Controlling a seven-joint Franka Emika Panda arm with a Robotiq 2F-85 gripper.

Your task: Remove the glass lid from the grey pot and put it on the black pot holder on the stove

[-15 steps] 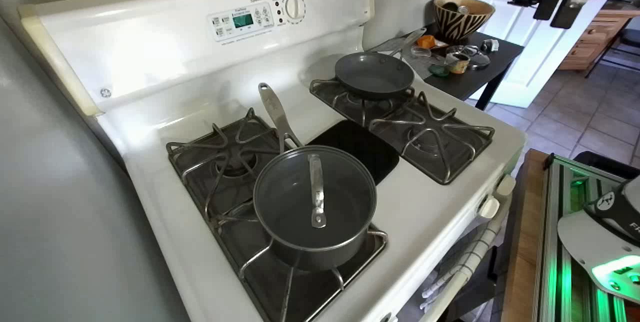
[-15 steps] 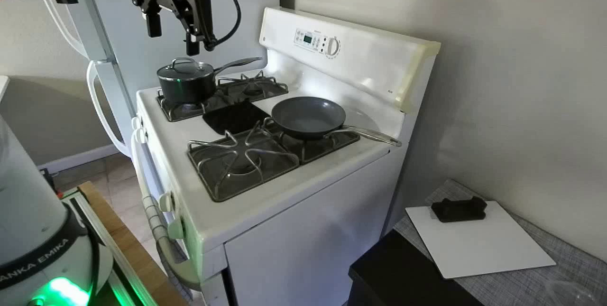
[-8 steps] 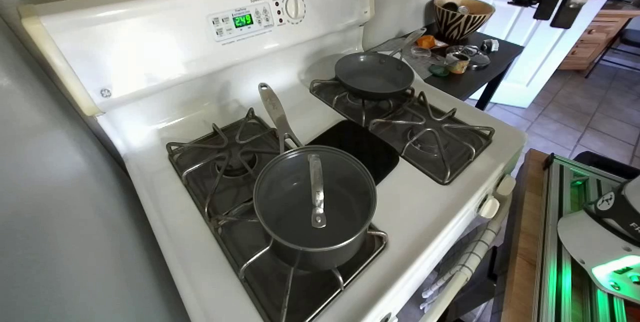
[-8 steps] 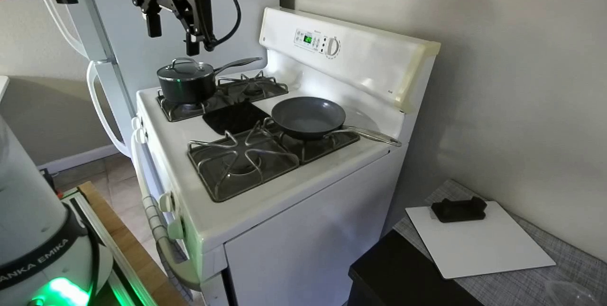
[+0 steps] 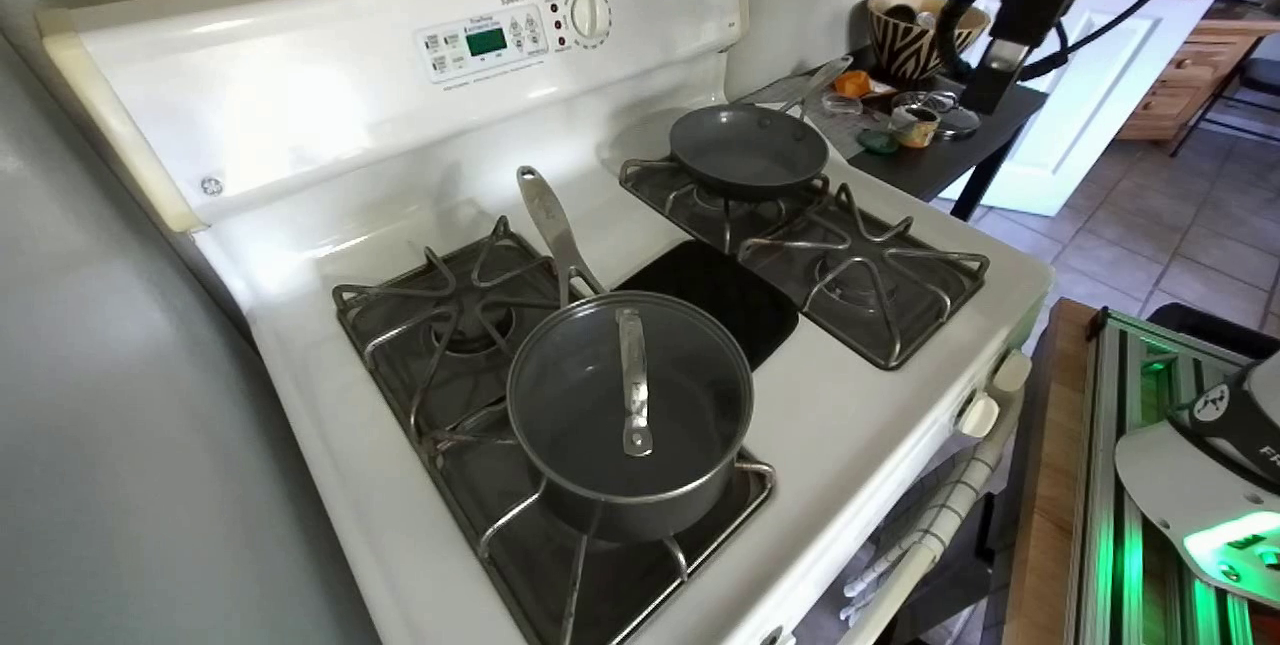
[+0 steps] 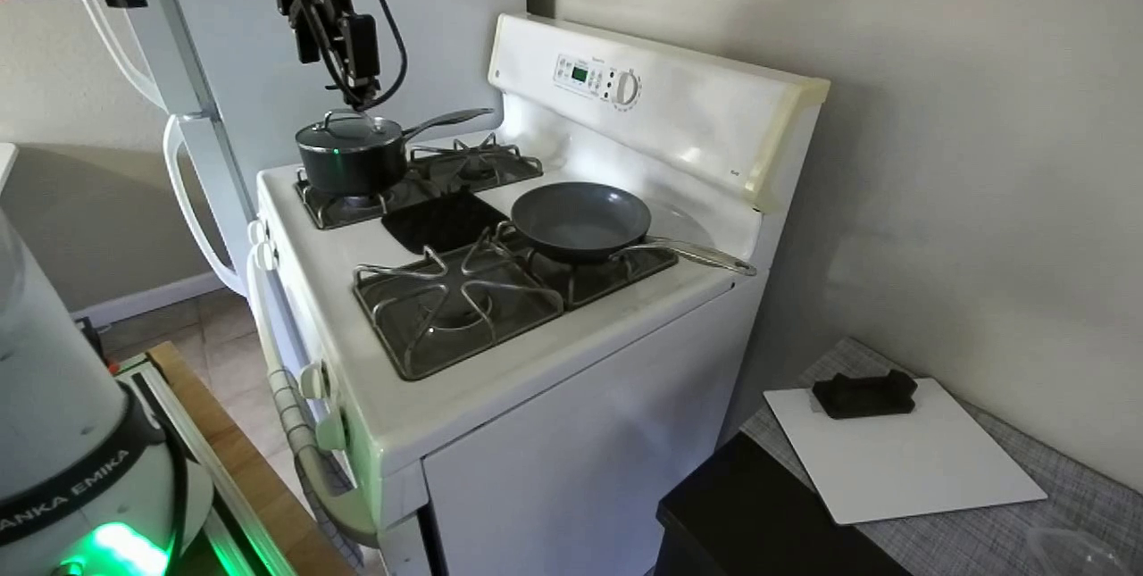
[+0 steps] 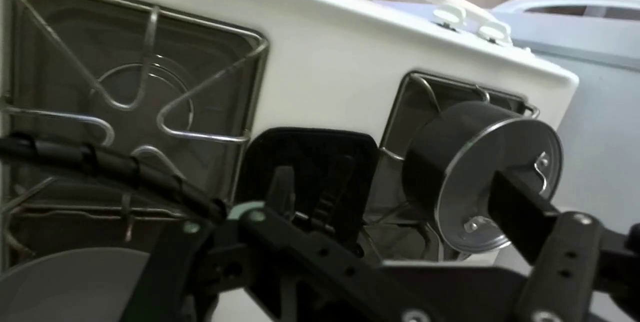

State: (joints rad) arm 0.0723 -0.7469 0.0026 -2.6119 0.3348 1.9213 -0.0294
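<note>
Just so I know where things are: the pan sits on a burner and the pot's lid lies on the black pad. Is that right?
Not quite: the lid is on the pot, not on the pad, as both exterior views show. The pan is as you say.

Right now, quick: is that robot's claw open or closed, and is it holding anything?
Gripper: open, fingers well apart, holding nothing.

Site: kitchen, domestic by its look. Evidence, in an exterior view: white gas stove (image 5: pixel 840 400) bearing grey pot (image 5: pixel 645 520), near left, and frying pan (image 5: pixel 750 145), far right; checked towel (image 5: pixel 950 505) over oven handle (image 5: pixel 888 592); tiled floor (image 5: pixel 1150 225); patterned bowl (image 5: pixel 905 47) on dark side table (image 5: pixel 930 165). Refrigerator (image 6: pixel 455 40) beside the stove.
</note>
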